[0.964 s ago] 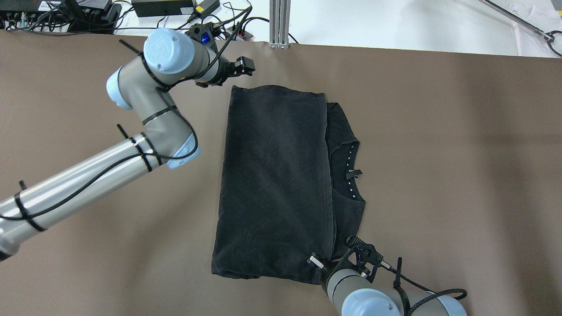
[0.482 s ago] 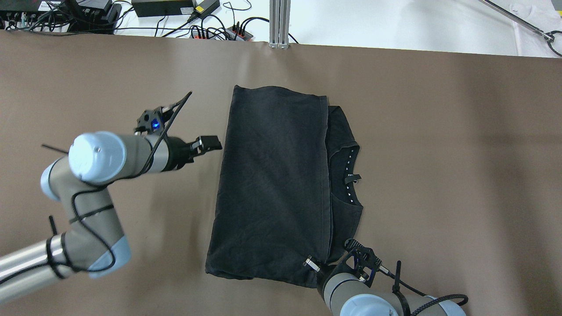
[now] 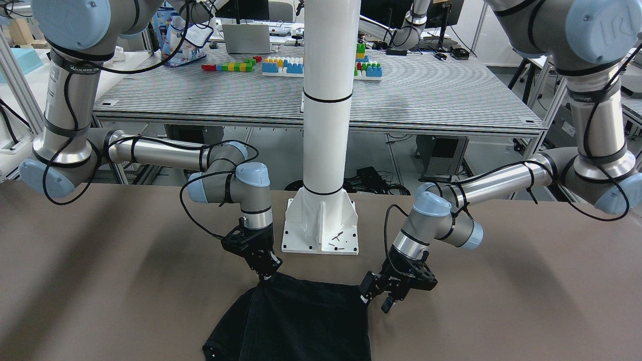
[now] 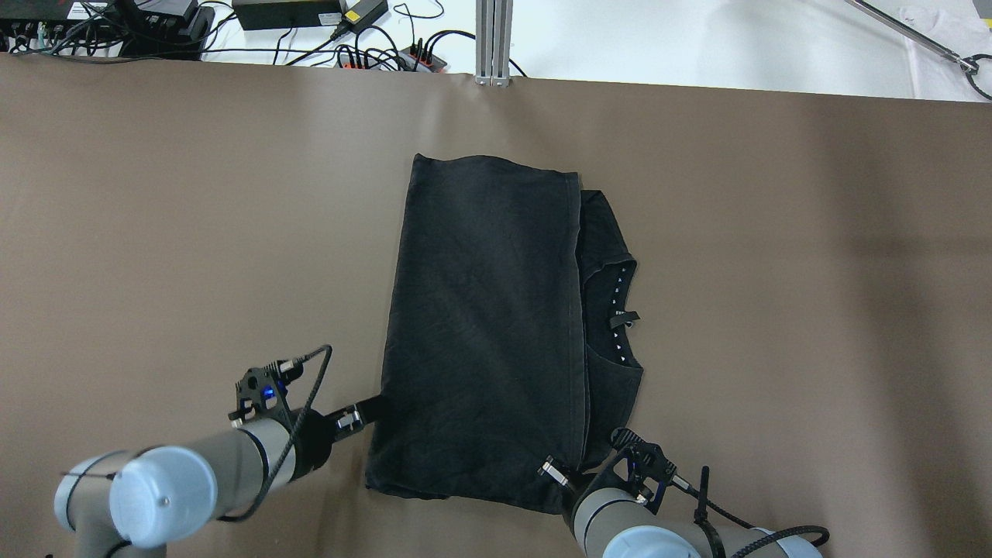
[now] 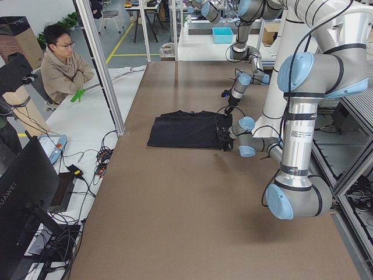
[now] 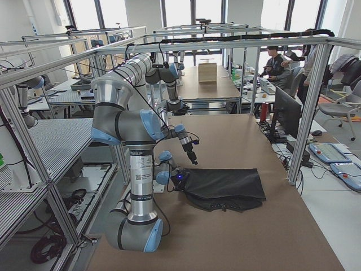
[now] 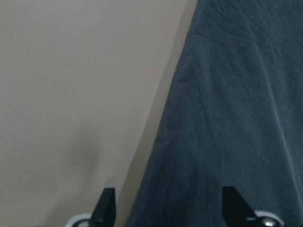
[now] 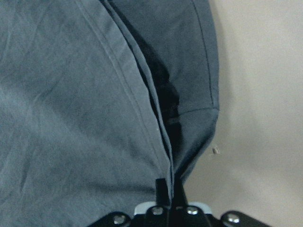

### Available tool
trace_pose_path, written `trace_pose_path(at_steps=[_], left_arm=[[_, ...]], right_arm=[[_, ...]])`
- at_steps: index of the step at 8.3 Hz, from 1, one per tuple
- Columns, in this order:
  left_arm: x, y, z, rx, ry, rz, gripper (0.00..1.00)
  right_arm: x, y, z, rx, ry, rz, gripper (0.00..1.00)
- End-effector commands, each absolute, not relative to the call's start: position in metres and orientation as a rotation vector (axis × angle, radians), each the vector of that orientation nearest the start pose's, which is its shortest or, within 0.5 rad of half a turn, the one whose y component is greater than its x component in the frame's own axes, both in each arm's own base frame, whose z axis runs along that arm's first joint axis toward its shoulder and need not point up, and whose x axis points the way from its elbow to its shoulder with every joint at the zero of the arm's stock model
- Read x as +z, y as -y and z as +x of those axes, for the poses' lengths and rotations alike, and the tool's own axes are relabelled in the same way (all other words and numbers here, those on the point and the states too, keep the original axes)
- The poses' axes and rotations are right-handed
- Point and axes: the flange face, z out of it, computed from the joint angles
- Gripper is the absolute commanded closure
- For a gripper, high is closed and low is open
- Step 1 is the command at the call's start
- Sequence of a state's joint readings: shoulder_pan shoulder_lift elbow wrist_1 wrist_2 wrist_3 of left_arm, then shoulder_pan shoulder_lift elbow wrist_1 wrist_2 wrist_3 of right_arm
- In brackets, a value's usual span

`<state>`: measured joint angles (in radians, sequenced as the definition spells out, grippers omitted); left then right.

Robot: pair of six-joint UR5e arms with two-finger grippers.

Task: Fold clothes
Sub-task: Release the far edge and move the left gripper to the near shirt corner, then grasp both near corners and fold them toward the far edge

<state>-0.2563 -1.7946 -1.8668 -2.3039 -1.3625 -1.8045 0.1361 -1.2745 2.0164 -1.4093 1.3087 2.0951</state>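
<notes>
A black t-shirt [image 4: 480,325] lies folded lengthwise on the brown table [image 4: 194,232], its collar [image 4: 620,310] showing at the right side. My left gripper [image 4: 370,411] is open at the shirt's near-left edge. In the left wrist view [image 7: 168,205] one finger is over the table and the other over the cloth [image 7: 227,118]. My right gripper [image 4: 575,471] is shut on the shirt's hem at the near-right corner, and its closed fingertips [image 8: 166,189] pinch the fold. Both grippers show in the front view, left [image 3: 377,297] and right [image 3: 266,273].
The robot's white pedestal [image 3: 321,235] stands just behind the shirt's near edge. Cables and power strips [image 4: 372,46] lie beyond the table's far edge. A seated operator [image 5: 61,64] watches from the far side. Bare brown table surrounds the shirt.
My left arm has swung from the shirt's far-left corner back to its near-left edge. The right gripper has stayed shut on the near-right corner. The shirt's near edge has shifted slightly.
</notes>
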Motion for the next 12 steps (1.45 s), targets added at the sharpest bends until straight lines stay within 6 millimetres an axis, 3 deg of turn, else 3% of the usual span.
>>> trace_pose_path(at_steps=[1,5,6,7,10,12], left_arm=[[0.324,0.232,0.531,-0.563,-1.259,0.181,0.29],[0.331,0.221,0.539,-0.563,-1.247,0.171,0.43],[0.329,0.221,0.538,-0.566,-1.251,0.168,0.60],[0.326,0.222,0.537,-0.569,-1.257,0.163,0.97],[0.318,0.227,0.528,-0.548,-1.272,0.145,1.00],[0.312,0.225,0.497,-0.530,-1.289,0.108,1.00]], right_arm=[[0.284,0.233,-0.524,0.730,0.952,0.068,1.00],[0.282,0.232,-0.525,0.729,0.955,0.066,1.00],[0.282,0.233,-0.525,0.729,0.955,0.068,1.00],[0.283,0.233,-0.524,0.728,0.954,0.067,1.00],[0.283,0.232,-0.524,0.728,0.955,0.066,1.00],[0.279,0.235,-0.512,0.731,0.968,0.069,1.00]])
